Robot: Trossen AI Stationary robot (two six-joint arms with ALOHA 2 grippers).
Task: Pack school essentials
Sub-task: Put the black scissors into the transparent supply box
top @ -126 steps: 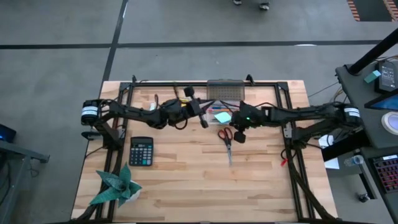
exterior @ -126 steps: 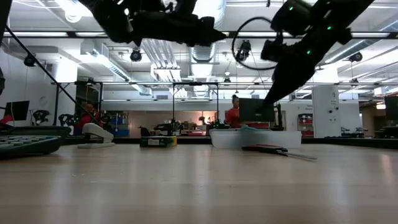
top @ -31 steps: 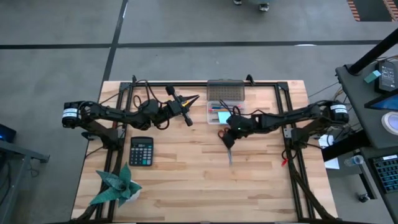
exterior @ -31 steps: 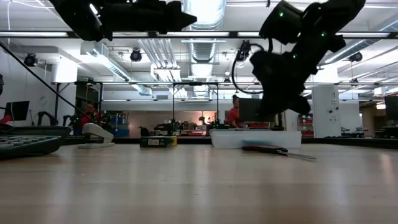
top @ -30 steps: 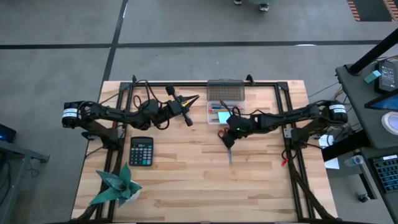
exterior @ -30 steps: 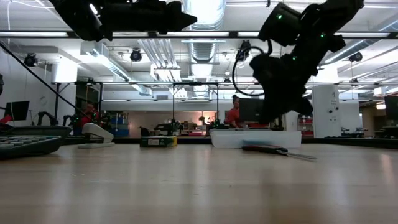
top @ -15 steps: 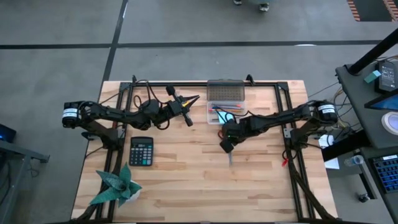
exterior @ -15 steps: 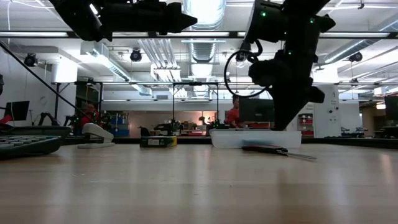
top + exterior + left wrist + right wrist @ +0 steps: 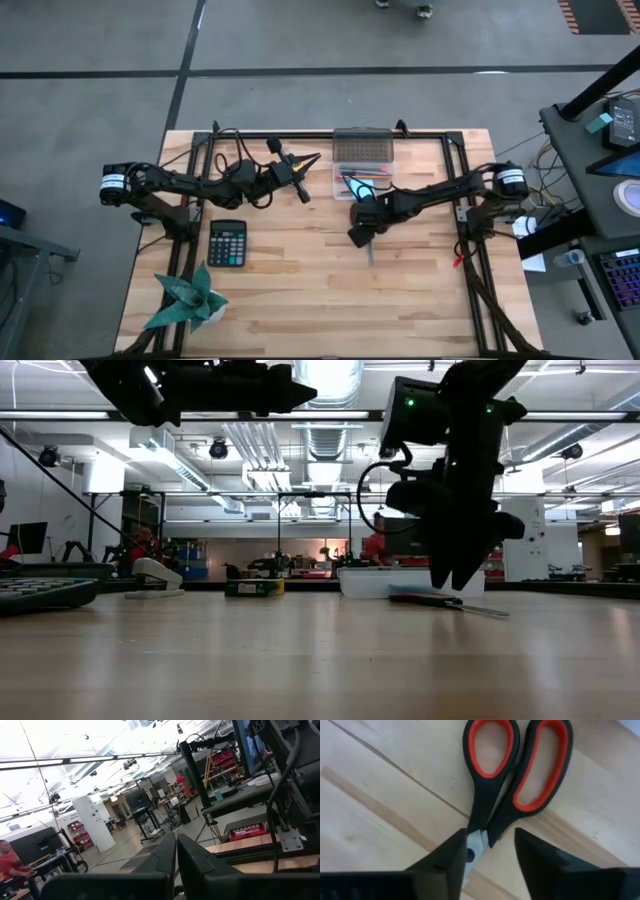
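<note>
Right in the middle of the table (image 9: 290, 290), the red-handled scissors (image 9: 512, 795) lie flat on the wood, just in front of the clear stationery box (image 9: 362, 180). The right gripper (image 9: 490, 855) points down over the pivot, its 2 fingers parted either side of it, not gripping anything. The left gripper (image 9: 308, 159) hangs up high over the back-left area, fingers pressed together and empty. Calculator (image 9: 227, 243) and green paper plant (image 9: 186, 298) sit near the left edge.
</note>
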